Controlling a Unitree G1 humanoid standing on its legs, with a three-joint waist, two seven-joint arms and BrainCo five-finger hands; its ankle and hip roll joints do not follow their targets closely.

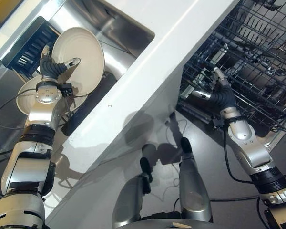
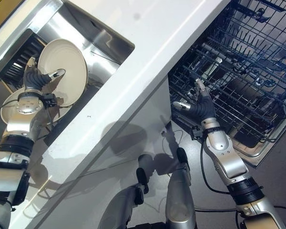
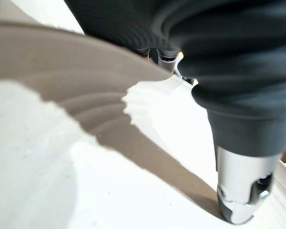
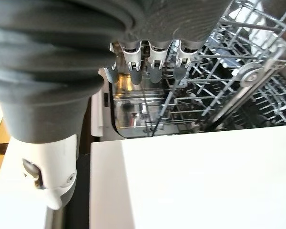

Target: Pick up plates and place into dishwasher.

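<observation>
My left hand [image 1: 51,67] has its fingers open at the round cream ceramic plate [image 1: 81,57], standing by the steel sink [image 1: 119,36]. My right hand [image 1: 220,93] hangs slack-fingered by the dark wire dishwasher rack [image 1: 257,67]. I should carry the plate level across the white bench [image 1: 171,52].

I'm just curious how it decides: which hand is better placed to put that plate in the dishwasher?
Probably the left hand: its open fingers are already at the plate standing by the sink. The right hand holds nothing, resting at the dishwasher rack, so it may steady the rack.
</observation>
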